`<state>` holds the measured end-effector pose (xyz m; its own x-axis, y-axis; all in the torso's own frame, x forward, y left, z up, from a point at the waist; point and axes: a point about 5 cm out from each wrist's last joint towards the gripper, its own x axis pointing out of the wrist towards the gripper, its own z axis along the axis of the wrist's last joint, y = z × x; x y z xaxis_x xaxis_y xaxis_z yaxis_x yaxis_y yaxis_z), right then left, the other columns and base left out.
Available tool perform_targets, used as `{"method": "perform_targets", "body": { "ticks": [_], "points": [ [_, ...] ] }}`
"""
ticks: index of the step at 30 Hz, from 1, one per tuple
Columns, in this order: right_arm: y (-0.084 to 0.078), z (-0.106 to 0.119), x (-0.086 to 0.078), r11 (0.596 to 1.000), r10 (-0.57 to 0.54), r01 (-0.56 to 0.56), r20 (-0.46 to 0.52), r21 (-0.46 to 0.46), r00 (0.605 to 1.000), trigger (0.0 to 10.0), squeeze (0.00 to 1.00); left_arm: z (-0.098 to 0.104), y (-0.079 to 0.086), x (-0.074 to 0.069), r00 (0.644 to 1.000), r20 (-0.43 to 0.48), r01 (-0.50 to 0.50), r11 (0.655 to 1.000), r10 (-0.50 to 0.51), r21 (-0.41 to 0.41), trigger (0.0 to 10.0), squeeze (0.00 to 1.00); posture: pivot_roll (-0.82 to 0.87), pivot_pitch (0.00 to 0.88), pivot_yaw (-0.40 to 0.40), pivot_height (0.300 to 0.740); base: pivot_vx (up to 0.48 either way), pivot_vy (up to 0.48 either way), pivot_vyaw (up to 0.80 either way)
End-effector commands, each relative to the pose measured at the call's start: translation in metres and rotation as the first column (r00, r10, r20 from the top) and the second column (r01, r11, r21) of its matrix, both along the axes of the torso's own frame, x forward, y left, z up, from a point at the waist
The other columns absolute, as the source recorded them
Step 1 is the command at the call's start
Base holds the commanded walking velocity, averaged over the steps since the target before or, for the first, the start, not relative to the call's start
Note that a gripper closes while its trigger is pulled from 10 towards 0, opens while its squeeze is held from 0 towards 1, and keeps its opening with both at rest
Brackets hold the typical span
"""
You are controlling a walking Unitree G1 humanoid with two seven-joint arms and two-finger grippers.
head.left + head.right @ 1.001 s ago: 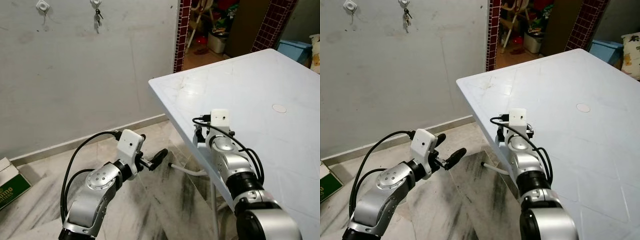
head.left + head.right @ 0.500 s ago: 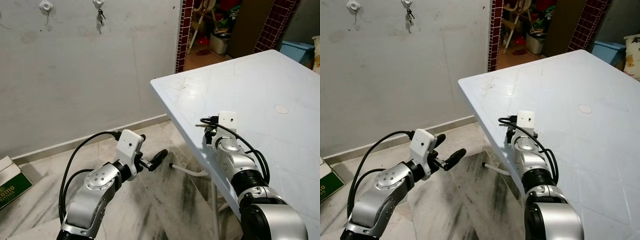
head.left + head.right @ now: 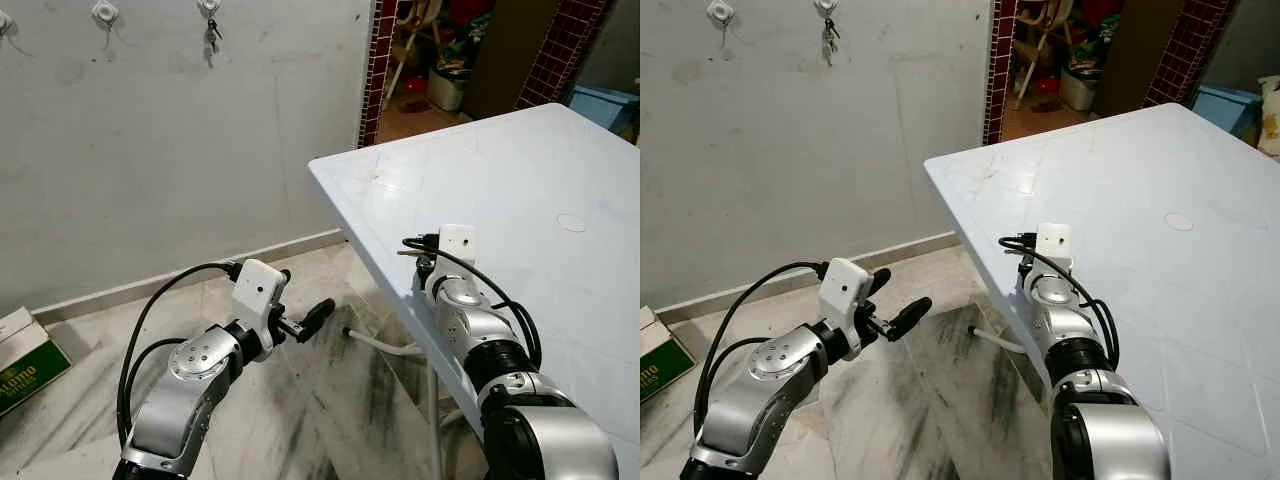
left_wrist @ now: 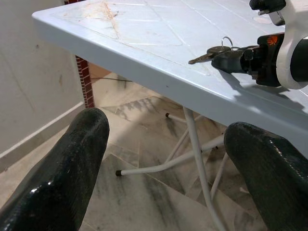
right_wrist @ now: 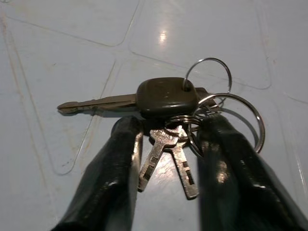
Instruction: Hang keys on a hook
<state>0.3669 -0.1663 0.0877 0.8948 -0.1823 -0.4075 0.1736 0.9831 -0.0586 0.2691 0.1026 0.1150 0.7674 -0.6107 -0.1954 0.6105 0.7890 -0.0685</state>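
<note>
A bunch of keys [image 5: 166, 98] lies on the white table [image 3: 520, 160] near its front-left edge: a black-headed key, two small silver keys and several rings. My right gripper [image 5: 171, 125] is low on the table with its fingers apart around the small keys and rings. From the left wrist view, the black-headed key [image 4: 207, 50] pokes out past those fingers [image 4: 231, 60]. White hooks [image 3: 105, 12] sit high on the grey wall. One hook [image 3: 210, 8] carries another set of keys [image 3: 213, 35]. My left gripper [image 3: 300, 295] hangs open over the floor, beside the table.
The table's white legs [image 3: 385, 345] stand on the marble floor under the edge. A green and white box [image 3: 25, 360] lies on the floor at the left. A doorway [image 3: 440, 60] with clutter opens behind the table. A blue bin [image 3: 605, 100] stands beyond the table's far side.
The view has shifted slightly. My right arm has moved only slightly. The left arm holds its pose.
</note>
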Motion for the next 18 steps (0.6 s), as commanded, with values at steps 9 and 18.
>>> {"method": "perform_targets", "body": {
  "ticks": [9, 18],
  "points": [
    [-0.013, -0.012, -0.007, 0.999, -0.033, 0.032, -0.043, -0.026, 0.999, 0.0, 0.0, 0.008, -0.009, -0.006, 0.995, -0.002, 0.096, 0.994, -0.096, -0.055, 10.0, 0.0, 0.08, 0.047, -0.008, 0.74, 0.0, 0.0, 0.0],
    [-0.01, -0.009, -0.005, 0.999, -0.023, 0.023, -0.033, -0.026, 0.999, 0.0, 0.0, 0.008, -0.012, -0.007, 0.994, 0.005, 0.112, 0.993, -0.112, -0.047, 10.0, 0.0, 0.08, 0.041, -0.009, 0.74, 0.0, 0.0, 0.0]
  ]
}}
